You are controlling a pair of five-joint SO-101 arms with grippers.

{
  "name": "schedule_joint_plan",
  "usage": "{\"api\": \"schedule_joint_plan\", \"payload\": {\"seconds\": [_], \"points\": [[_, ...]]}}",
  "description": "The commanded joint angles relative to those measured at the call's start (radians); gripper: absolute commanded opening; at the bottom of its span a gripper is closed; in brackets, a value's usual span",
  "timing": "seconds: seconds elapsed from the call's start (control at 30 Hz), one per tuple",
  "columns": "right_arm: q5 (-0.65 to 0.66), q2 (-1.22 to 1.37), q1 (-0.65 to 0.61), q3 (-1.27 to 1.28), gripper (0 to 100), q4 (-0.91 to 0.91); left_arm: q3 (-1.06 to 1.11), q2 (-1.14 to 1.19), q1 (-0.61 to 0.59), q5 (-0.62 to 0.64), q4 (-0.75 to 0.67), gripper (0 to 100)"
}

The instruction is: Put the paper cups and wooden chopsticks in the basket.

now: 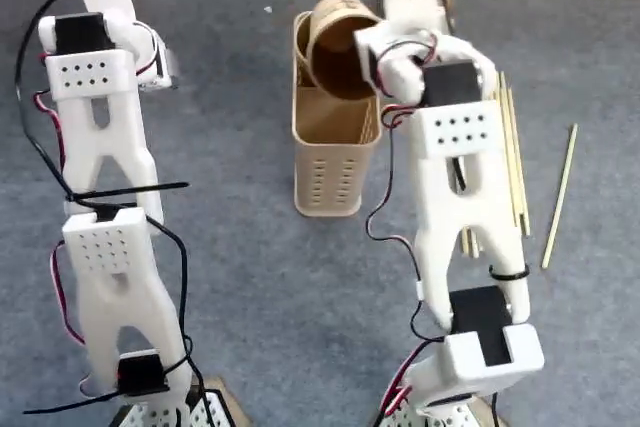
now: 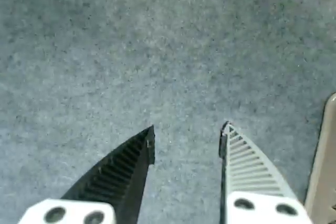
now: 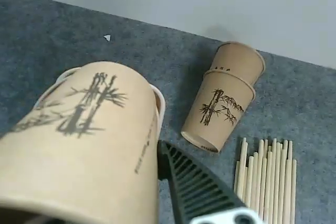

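Note:
My right gripper point(image 1: 372, 55) is shut on the rim of a tan paper cup point(image 1: 338, 42) with a bamboo print, held tilted above the far end of the tan perforated basket point(image 1: 335, 162). The right wrist view shows that cup point(image 3: 84, 140) close up with the black finger point(image 3: 194, 187) against its wall. Beyond it, two stacked cups point(image 3: 223, 98) lie on the grey mat. Beside them lies a bundle of wooden chopsticks point(image 3: 265, 177). Those chopsticks point(image 1: 515, 157) lie right of the right arm, and one single stick point(image 1: 560, 197) lies farther right. My left gripper point(image 2: 186, 140) hangs open over bare mat, left of the basket.
A grey felt mat point(image 1: 240, 277) covers the table. The basket's edge point(image 2: 323, 171) shows beside the left gripper's white finger point(image 2: 247, 161). A pale wall point(image 3: 210, 3) rises behind the mat's far edge.

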Motion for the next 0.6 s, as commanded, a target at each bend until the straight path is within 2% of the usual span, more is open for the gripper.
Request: {"api": "schedule_joint_plan", "payload": {"seconds": [0.0, 0.07, 0.3, 0.57], "points": [[-0.005, -0.012, 0.008, -0.008, 0.7, 0.033, 0.001, -0.01, 0.004, 0.012, -0.021, 22], [-0.005, -0.012, -0.004, -0.008, 2.6, 0.033, -0.001, -0.01, 0.005, 0.012, -0.021, 22], [-0.005, -0.008, -0.03, -0.051, 26.0, 0.015, -0.002, -0.01, 0.018, 0.012, -0.021, 22], [-0.006, -0.004, -0.045, -0.188, 27.8, -0.016, -0.002, -0.01, 0.05, 0.011, -0.021, 22]]}}
